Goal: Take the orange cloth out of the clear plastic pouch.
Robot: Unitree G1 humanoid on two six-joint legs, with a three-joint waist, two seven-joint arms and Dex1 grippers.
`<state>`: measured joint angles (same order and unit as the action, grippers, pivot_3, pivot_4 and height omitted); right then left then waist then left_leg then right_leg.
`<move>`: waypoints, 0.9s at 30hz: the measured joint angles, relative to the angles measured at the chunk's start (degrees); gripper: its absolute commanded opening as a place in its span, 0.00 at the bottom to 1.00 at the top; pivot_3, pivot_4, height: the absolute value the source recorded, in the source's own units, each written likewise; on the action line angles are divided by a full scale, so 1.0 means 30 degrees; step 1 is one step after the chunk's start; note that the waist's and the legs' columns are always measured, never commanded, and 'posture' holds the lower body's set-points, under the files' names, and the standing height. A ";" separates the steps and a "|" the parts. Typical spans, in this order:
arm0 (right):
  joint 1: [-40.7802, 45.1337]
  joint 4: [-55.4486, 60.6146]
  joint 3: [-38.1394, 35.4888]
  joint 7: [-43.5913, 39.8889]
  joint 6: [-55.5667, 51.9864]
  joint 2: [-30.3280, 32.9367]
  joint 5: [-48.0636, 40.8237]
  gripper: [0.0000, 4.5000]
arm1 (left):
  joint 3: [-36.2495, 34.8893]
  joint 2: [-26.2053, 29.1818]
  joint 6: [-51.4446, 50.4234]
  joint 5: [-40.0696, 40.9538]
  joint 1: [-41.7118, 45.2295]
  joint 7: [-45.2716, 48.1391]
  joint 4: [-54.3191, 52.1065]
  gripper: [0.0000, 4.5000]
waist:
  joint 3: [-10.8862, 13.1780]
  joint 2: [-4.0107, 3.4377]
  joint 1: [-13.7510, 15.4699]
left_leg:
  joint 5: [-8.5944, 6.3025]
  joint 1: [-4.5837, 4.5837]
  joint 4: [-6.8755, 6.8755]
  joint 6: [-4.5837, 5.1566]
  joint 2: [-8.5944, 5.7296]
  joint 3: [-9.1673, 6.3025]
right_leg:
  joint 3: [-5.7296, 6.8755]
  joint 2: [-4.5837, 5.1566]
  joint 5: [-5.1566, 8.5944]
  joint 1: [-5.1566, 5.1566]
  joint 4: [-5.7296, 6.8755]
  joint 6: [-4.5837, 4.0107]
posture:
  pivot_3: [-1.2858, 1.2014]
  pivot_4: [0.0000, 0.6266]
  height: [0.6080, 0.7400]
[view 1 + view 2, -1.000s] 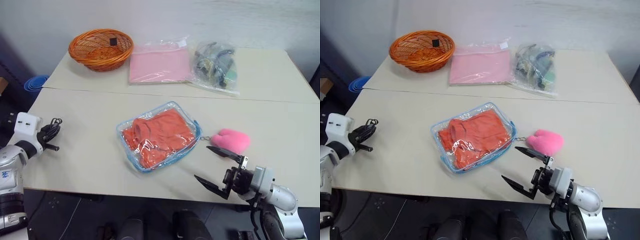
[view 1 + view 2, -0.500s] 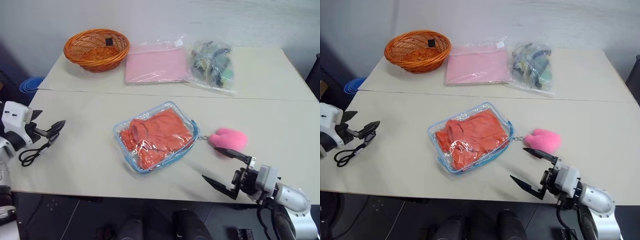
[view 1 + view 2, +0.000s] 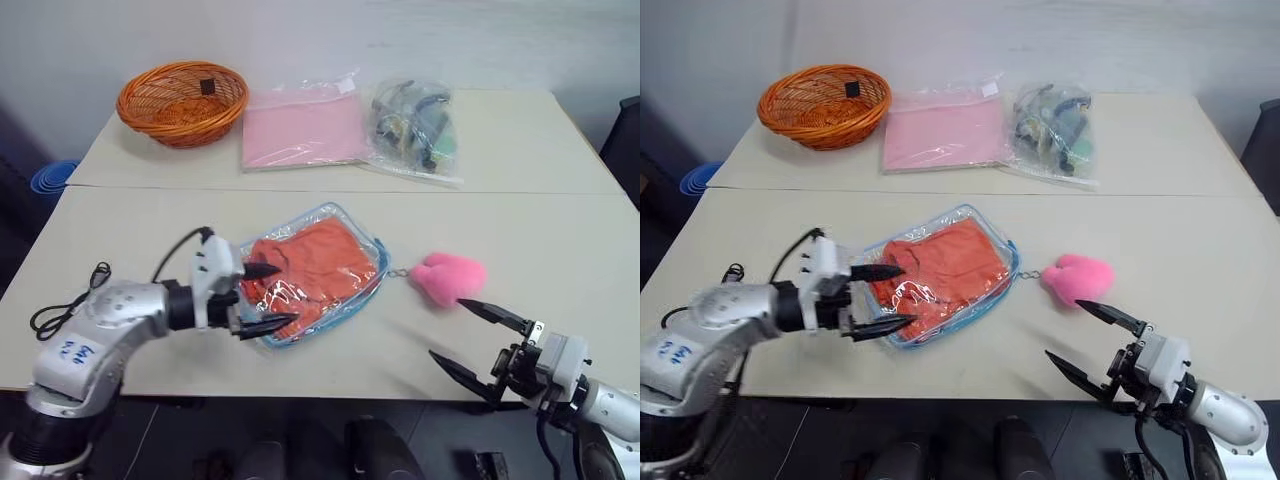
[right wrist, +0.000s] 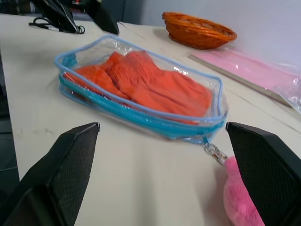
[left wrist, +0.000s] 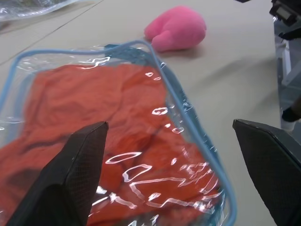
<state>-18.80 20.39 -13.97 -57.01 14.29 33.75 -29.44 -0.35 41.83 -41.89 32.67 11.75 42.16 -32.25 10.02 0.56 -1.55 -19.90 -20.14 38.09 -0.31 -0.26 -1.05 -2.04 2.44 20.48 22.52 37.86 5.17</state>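
Fingers on both grippers stand spread wide, and neither has hold of anything. At centre-left of the head view the left gripper (image 3: 262, 298) has its two black fingers over the near-left edge of the clear plastic pouch (image 3: 352, 225) — one above the plastic, one at its rim; whether they touch it I cannot tell. Inside the pouch, in the middle of the frame, lies the crumpled orange cloth (image 3: 320, 260). At lower right the right gripper (image 3: 470, 338) hangs over the table (image 3: 560, 230) edge, just below the pink pom-pom (image 3: 448, 279), which is chained to the pouch. Along the top sit a wicker basket (image 3: 182, 100), a bag with a pink sheet (image 3: 300, 125) and a bag of dark items (image 3: 412, 120).
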 measured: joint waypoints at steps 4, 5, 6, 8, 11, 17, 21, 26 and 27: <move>0.0206 0.2311 0.0030 0.1143 -0.1778 0.0521 -0.0101 1.00 | 0.3653 -0.0150 -0.0905 -0.2191 -0.0405 -0.1713 -0.1498 0.99 | -0.0001 -0.0001 0.0053 | 0.0002 0.0005 0.0007 -0.0001 -0.0011 -0.0005 | -0.0008 0.0004 0.0000 -0.0015 -0.0006 0.0000 | 0.52 0.24 1.00; 0.0235 0.2659 0.0026 0.1355 -0.2122 0.0588 -0.0130 1.00 | 0.4249 -0.0024 -0.0939 -0.2812 -0.0399 -0.1965 -0.1625 0.99 | 0.0001 0.0002 0.0062 | 0.0003 0.0003 0.0007 -0.0003 -0.0010 -0.0012 | -0.0003 0.0003 0.0000 -0.0014 -0.0008 0.0000 | 0.52 0.24 1.00; 0.0245 0.3005 0.0025 0.1596 -0.2552 0.0645 -0.0206 1.00 | 0.4796 0.0244 -0.0899 -0.3631 -0.0367 -0.2298 -0.1738 0.99 | 0.0001 0.0002 0.0064 | 0.0005 0.0003 0.0005 -0.0006 -0.0011 -0.0014 | -0.0002 0.0004 0.0000 -0.0014 -0.0010 -0.0001 | 0.52 0.24 1.00; 0.0295 0.3383 0.0020 0.1922 -0.3200 0.0703 -0.0346 1.00 | 0.5407 0.0715 -0.0740 -0.4920 -0.0266 -0.2627 -0.1736 0.99 | 0.0000 0.0001 0.0066 | 0.0008 0.0003 0.0003 -0.0012 -0.0011 -0.0013 | -0.0003 0.0004 0.0001 -0.0015 -0.0016 -0.0002 | 0.52 0.24 1.00; 0.0569 0.3858 0.0016 0.2282 -0.3988 0.0739 -0.0484 1.00 | 0.6627 0.1348 0.0361 -0.6917 -0.0123 -0.2759 -0.1422 0.95 | 0.0000 0.0000 0.0042 | 0.0007 0.0004 0.0000 -0.0009 -0.0012 -0.0010 | -0.0005 0.0004 0.0002 -0.0016 -0.0022 -0.0004 | 0.52 0.24 1.00; 0.0889 0.4254 0.0006 0.2804 -0.4788 0.0742 -0.0477 1.00 | 0.7150 0.1371 0.4292 -0.9362 0.0269 -0.2384 0.0978 0.59 | 0.0000 0.0001 0.0076 | 0.0007 0.0001 0.0001 -0.0006 -0.0011 -0.0011 | -0.0002 0.0009 0.0004 -0.0014 -0.0025 -0.0007 | 0.52 0.24 1.00; 0.0879 0.4301 -0.0005 0.2933 -0.4785 0.0736 -0.0450 1.00 | 0.7126 0.1439 0.7647 -1.0185 0.1265 -0.1312 0.3753 0.32 | 0.0000 0.0000 0.0089 | 0.0009 0.0003 0.0004 -0.0002 -0.0012 -0.0011 | 0.0003 0.0011 0.0003 -0.0015 -0.0025 -0.0007 | 0.52 0.24 1.00; 0.0164 0.4300 -0.0346 0.2961 -0.4471 0.0469 -0.0366 1.00 | 0.6789 0.0087 1.3039 -0.9944 0.3961 0.1217 0.9510 0.01 | -0.0001 -0.0002 0.0298 | 0.0012 -0.0014 0.0030 0.0004 -0.0023 -0.0008 | 0.0020 0.0016 0.0003 -0.0008 -0.0019 -0.0007 | 0.52 0.24 1.00; -0.0123 0.4315 -0.0535 0.2962 -0.4339 0.0401 -0.0328 1.00 | 0.6722 -0.0476 1.4420 -0.9700 0.4625 0.2068 1.0895 0.01 | -0.0001 -0.0002 0.0426 | 0.0017 -0.0016 0.0041 -0.0005 -0.0023 -0.0003 | 0.0021 0.0018 0.0003 -0.0007 -0.0022 -0.0006 | 0.52 0.24 1.00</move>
<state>-19.17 33.34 -15.57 -48.12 1.27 34.96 -30.43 19.82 40.40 1.37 3.57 25.62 48.36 0.44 10.01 0.55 -0.27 -19.85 -20.18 38.21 -0.32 -0.33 -1.06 -1.98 2.50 20.49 22.50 37.79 5.15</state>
